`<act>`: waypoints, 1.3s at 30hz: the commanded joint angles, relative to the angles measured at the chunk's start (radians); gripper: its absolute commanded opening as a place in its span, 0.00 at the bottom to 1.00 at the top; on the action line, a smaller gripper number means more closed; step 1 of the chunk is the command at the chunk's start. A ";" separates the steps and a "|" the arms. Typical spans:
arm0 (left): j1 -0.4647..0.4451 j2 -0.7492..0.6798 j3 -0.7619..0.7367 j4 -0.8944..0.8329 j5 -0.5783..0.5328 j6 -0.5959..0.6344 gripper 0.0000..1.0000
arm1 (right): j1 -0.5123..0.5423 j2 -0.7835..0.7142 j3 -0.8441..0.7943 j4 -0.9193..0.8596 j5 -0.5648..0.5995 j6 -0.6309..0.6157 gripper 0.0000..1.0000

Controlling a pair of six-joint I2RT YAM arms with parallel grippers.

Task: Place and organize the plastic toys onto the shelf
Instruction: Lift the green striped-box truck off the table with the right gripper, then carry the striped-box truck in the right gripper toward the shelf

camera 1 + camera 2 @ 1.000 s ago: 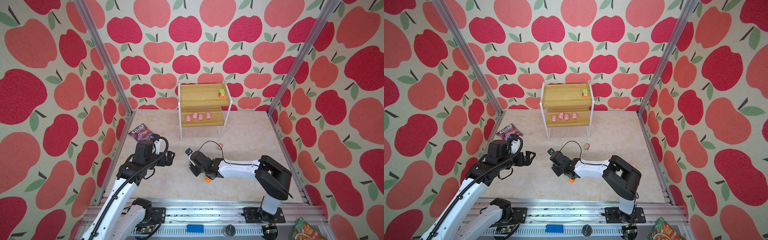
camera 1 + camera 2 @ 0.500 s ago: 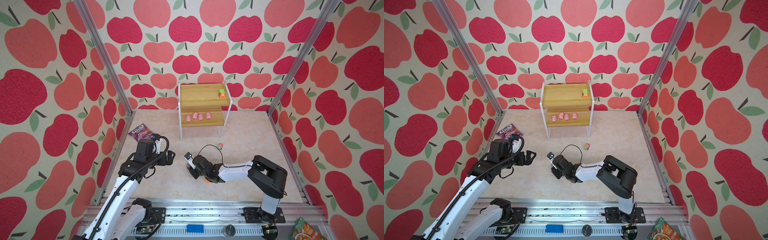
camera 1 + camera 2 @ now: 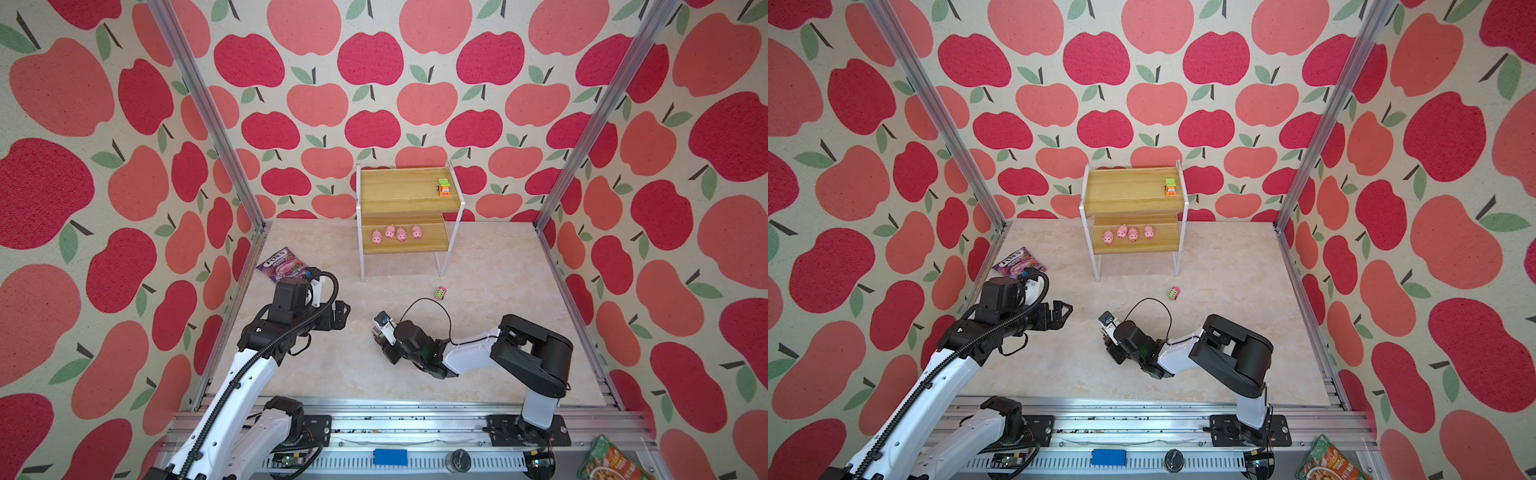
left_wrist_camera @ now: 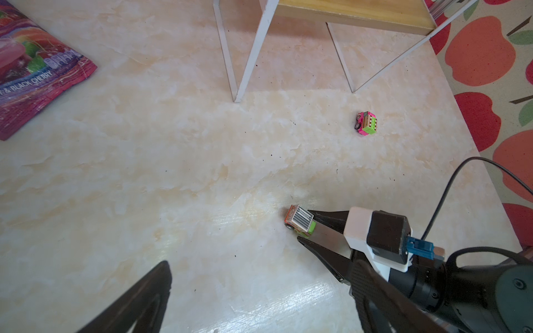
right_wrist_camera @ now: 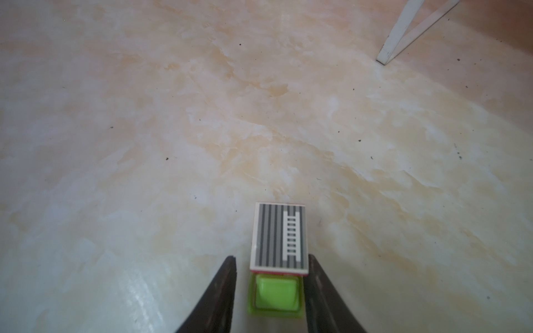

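Right gripper (image 5: 269, 256): lower centre in both top views, jaws part-spread astride green-cabbed toy truck (image 5: 278, 239) on floor; one finger touching, gap at the other.
Left gripper (image 3: 343, 311): spread wide, empty, left of centre.
Pink vehicle (image 3: 440, 293): floor, below shelf (image 3: 399, 199).
Four pigs (image 3: 397, 235): lower board.

Both top views bright, even, sharp; soft shadow under two-tier yellowish wooden shelf w/ white metal frame (image 3: 405, 195); fisheye bend at edges. Right wrist view: white glare streaks on glossy beige marble-look tabletop (image 5: 138, 294) just beside black right gripper (image 5: 271, 256); its fingers (image 5: 219, 288) + green cab of small striped-roof toy truck (image 5: 278, 239) between them blurred.
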State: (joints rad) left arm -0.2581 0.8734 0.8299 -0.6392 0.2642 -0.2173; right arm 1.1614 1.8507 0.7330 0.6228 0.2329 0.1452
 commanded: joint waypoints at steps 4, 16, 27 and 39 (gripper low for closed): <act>0.008 0.009 -0.008 0.013 0.011 0.014 0.99 | 0.007 0.018 -0.023 0.072 0.037 0.005 0.30; 0.014 0.009 -0.006 0.018 0.014 0.014 0.99 | 0.029 -0.089 0.008 -0.047 0.102 -0.016 0.20; 0.032 -0.008 0.004 0.027 0.013 0.003 0.99 | 0.072 -0.407 0.239 -0.556 0.278 -0.035 0.19; -0.022 0.038 0.206 0.015 -0.024 -0.019 0.99 | -0.031 -0.513 0.665 -0.947 0.443 -0.088 0.17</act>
State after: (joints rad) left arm -0.2531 0.8845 0.9642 -0.6308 0.2665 -0.2440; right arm 1.1412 1.3376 1.3243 -0.1909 0.6052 0.0967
